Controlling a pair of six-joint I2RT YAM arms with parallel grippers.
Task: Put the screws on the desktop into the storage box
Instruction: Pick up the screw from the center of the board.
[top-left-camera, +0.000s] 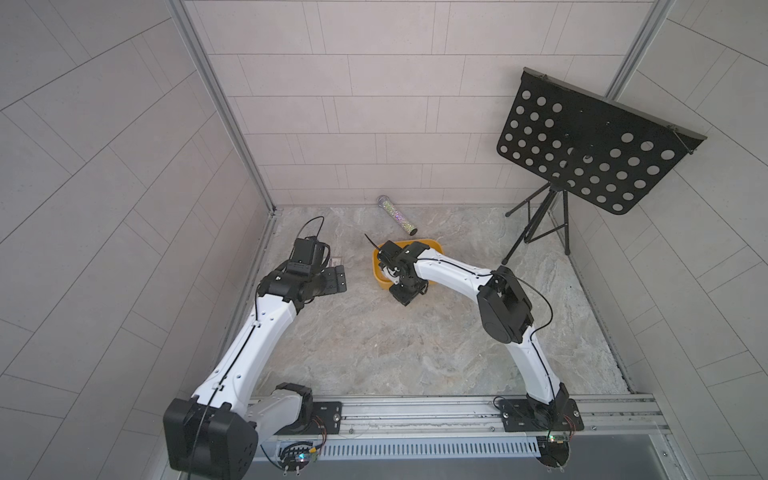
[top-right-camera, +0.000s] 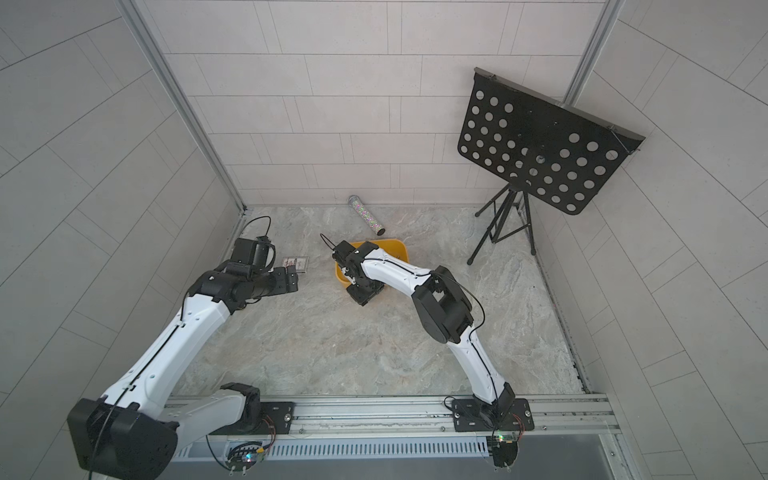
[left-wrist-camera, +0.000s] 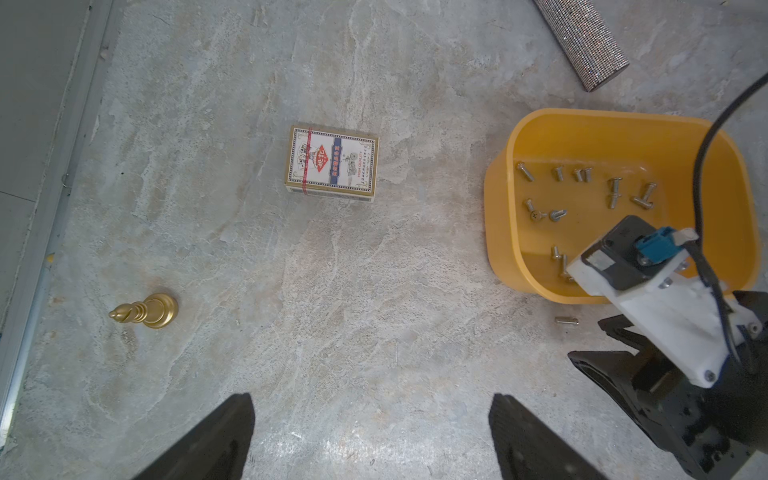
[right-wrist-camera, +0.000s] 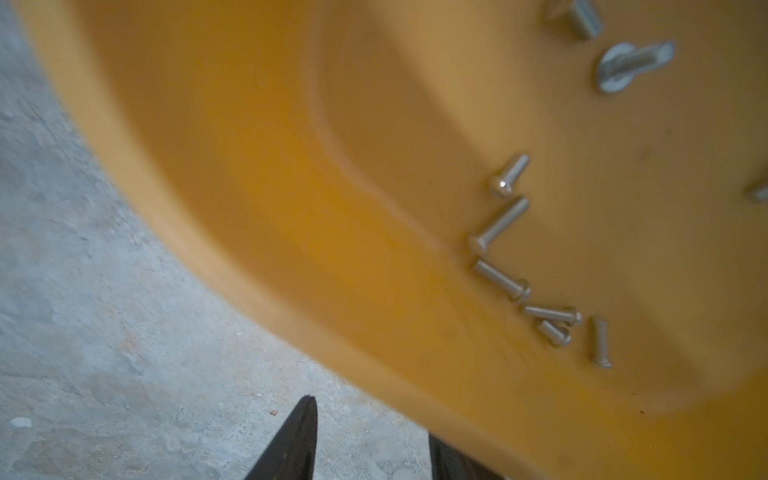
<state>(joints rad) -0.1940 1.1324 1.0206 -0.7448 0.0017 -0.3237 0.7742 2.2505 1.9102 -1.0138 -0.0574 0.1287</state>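
Tiled walls (top-left-camera: 374, 104), marble desktop (top-left-camera: 415, 340). Stand (top-left-camera: 590, 145) at 2 o'clock. Box (left-wrist-camera: 498, 232) sits just past centre toward 12. Left gripper (left-wrist-camera: 372, 401) is at the box's 9, jaws spread wide, empty. Right gripper (right-wrist-camera: 370, 419) is over the box's 6 o'clock rim, jaws parted, nothing between them. Tube (top-left-camera: 397, 214) at box's 12, card box (left-wrist-camera: 332, 166) at its 9. Screws (left-wrist-camera: 559, 173) are scattered inside the box. One screw (left-wrist-camera: 566, 320) is on the desktop just outside its wall.

At least fifteen screws (left-wrist-camera: 525, 172), one storage box (left-wrist-camera: 602, 133), one card box (left-wrist-camera: 331, 164)
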